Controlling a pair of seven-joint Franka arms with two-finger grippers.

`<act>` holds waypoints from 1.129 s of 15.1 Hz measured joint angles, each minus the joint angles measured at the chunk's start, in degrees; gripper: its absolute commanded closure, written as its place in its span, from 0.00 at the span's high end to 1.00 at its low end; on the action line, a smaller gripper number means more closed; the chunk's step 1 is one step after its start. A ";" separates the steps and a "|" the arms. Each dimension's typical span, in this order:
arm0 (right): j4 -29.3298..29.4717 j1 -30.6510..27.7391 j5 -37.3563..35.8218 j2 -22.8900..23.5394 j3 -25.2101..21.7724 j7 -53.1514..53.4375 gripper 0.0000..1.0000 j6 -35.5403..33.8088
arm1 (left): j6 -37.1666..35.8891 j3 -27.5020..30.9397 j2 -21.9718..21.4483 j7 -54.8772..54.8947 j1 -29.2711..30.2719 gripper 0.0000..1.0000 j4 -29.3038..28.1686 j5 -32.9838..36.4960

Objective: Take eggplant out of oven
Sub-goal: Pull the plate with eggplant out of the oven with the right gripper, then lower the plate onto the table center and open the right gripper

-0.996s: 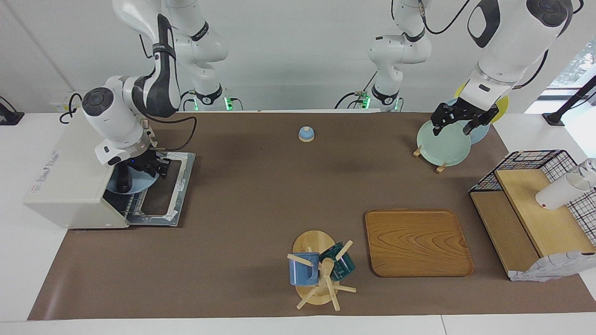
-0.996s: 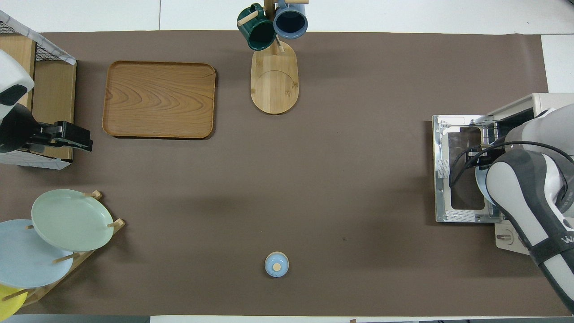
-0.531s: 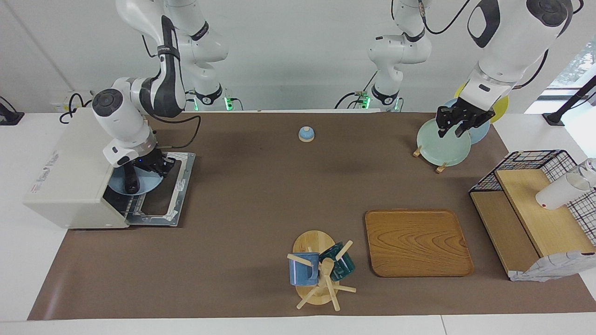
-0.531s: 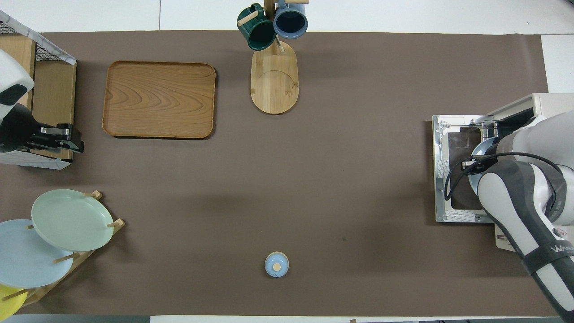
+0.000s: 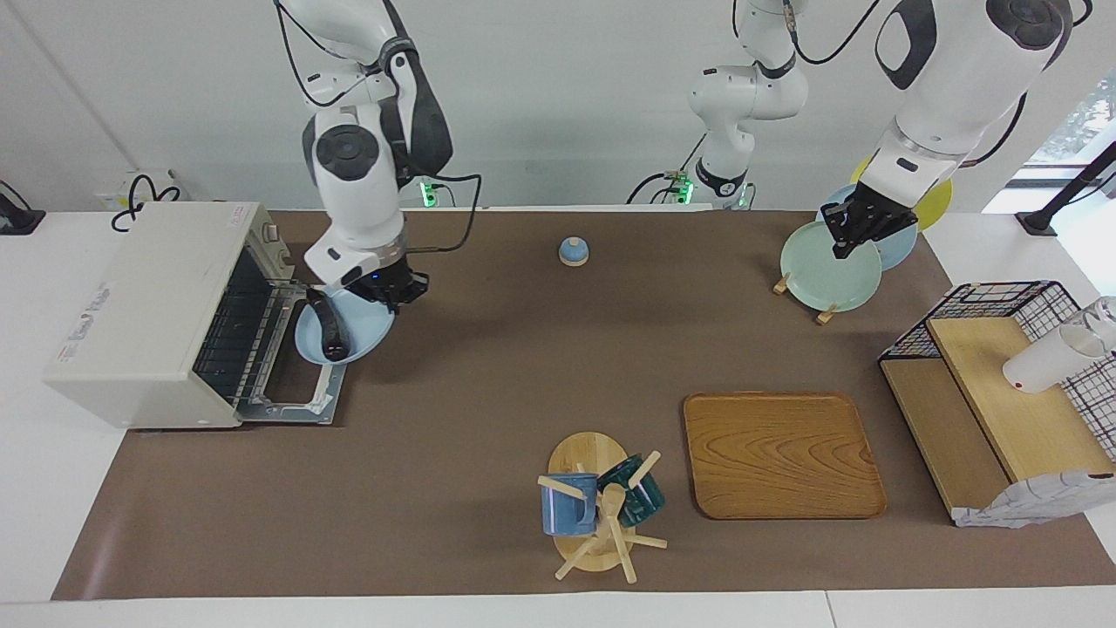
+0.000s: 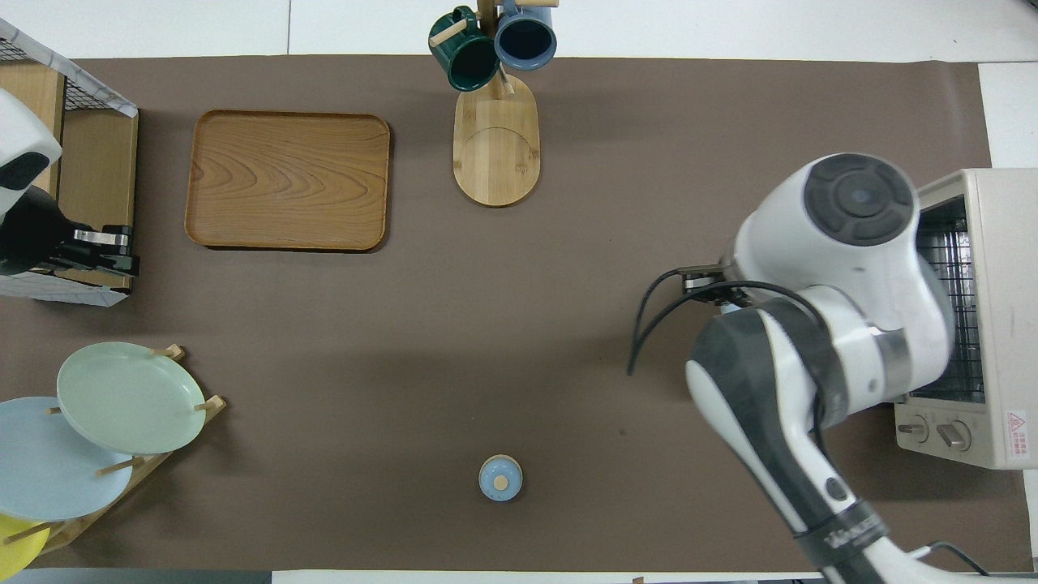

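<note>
The cream-white oven stands at the right arm's end of the table with its door folded down open; it also shows in the overhead view. The dark eggplant lies on a light blue plate. My right gripper is shut on that plate's rim and holds it in the air in front of the oven, over the door's edge. In the overhead view the right arm hides plate and eggplant. My left gripper waits up in the air by the plate rack.
A green plate stands in the rack at the left arm's end. A wire basket shelf holds a white cup. A wooden tray, a mug tree and a small blue knobbed lid are on the mat.
My right gripper drew the blue plate with the eggplant out of the oven and raised it over the door's edge. My left gripper closed by the plate rack.
</note>
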 measured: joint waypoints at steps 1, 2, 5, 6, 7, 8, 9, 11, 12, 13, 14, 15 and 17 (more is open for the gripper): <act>1.74 3.44 -0.02 1.15 0.07 5.13 0.00 -0.38 | 0.07 0.00 0.00 0.00 0.00 1.00 0.00 0.00; 3.87 6.62 0.00 2.69 0.16 9.54 0.00 -0.98 | 0.13 0.00 0.00 0.00 0.02 1.00 0.00 0.00; 12.14 14.66 0.01 10.00 0.48 19.54 0.00 -1.98 | 0.27 0.04 0.00 0.00 0.09 1.00 0.00 -0.06; 15.89 17.24 -0.01 13.43 0.65 22.11 0.00 -3.19 | 0.30 0.05 0.00 0.00 0.10 1.00 0.00 -0.12; 19.23 19.54 -0.04 16.65 0.80 23.93 0.00 -3.98 | 0.33 0.05 0.00 0.00 0.10 1.00 0.00 -0.15; 21.63 21.36 -0.03 19.44 0.94 24.93 0.00 -3.65 | 0.39 0.05 0.00 0.00 0.11 1.00 0.01 -0.17; 23.17 22.67 -0.03 21.88 1.12 25.48 0.00 -2.08 | 0.47 0.06 0.00 0.00 0.14 1.00 0.00 -0.18; 23.69 23.42 -0.01 24.56 1.34 25.57 0.00 1.54 | 0.68 0.10 0.00 0.00 0.22 1.00 0.00 -0.21; 23.66 23.31 0.13 25.18 1.42 25.57 0.00 3.38 | 0.79 0.12 0.00 0.00 0.24 1.00 0.01 -0.22; 23.40 23.12 0.43 25.47 1.58 25.57 0.00 5.67 | 0.85 0.13 0.00 0.00 0.25 0.85 0.00 -0.22; 22.55 23.05 0.68 25.52 1.69 25.57 0.00 8.06 | 0.91 0.13 0.00 0.00 0.26 0.19 0.01 -0.22; 21.17 23.05 0.85 25.52 1.83 25.57 0.00 10.86 | 0.96 0.14 0.00 0.00 0.28 0.00 0.01 -0.23; 18.25 23.10 1.25 25.53 2.10 25.57 0.04 16.05 | 0.97 0.15 0.00 -0.05 0.40 0.00 0.00 -0.60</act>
